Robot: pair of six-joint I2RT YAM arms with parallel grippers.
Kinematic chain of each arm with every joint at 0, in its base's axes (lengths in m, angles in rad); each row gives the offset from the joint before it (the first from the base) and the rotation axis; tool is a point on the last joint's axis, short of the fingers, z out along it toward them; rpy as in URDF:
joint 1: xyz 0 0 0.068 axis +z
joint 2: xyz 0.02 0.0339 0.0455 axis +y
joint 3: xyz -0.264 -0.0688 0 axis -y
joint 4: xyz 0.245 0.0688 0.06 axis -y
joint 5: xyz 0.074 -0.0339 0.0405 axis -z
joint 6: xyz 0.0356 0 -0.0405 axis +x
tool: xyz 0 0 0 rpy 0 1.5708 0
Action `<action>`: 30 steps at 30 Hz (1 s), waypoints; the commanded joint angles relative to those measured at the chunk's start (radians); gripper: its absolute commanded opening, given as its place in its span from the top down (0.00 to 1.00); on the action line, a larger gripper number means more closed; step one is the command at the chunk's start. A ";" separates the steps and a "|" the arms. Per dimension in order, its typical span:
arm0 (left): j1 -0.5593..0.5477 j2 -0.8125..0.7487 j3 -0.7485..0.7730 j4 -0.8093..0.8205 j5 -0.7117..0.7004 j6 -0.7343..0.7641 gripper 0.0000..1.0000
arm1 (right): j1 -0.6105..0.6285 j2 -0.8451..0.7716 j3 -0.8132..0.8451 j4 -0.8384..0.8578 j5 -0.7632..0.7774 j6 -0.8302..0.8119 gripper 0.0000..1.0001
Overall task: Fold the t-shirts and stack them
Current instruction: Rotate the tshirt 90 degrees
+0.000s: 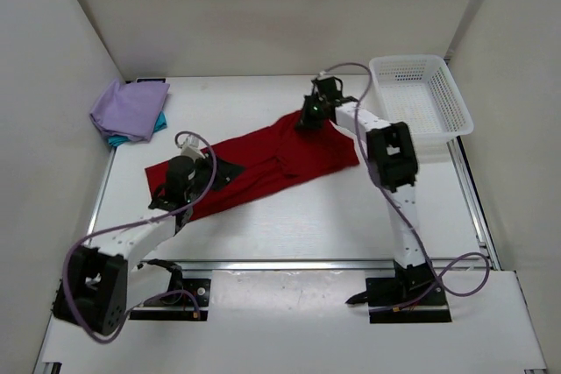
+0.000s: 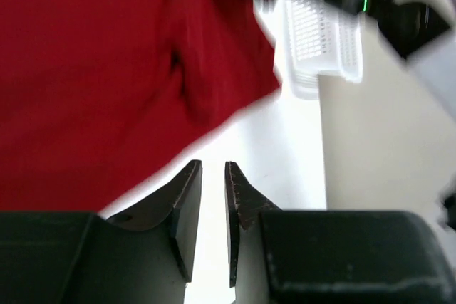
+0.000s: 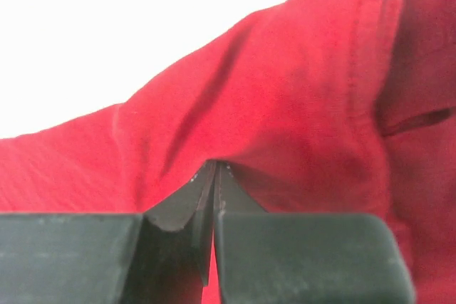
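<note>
The deep red t-shirt [image 1: 263, 164] lies spread in a slanted band across the middle of the table. My right gripper [image 1: 304, 120] is at its far edge, shut on a pinch of red fabric [image 3: 285, 90] that tents up at the tips [image 3: 216, 165]. My left gripper [image 1: 235, 169] hovers over the shirt's left half. Its jaws [image 2: 212, 165] stand a little apart with nothing between them, and the red shirt [image 2: 85, 69] fills only the upper left of the view beyond. The lavender t-shirt [image 1: 130, 107] lies folded on the teal t-shirt [image 1: 161, 122] at the far left.
A white mesh basket [image 1: 421, 60] stands at the far right corner of the table and also shows in the left wrist view [image 2: 313, 40]. White walls close in the table on three sides. A metal rail runs along the near edge.
</note>
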 commanded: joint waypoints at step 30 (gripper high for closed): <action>-0.060 -0.093 0.024 -0.163 0.094 0.139 0.62 | 0.140 -0.903 -0.549 -0.035 0.192 -0.193 0.91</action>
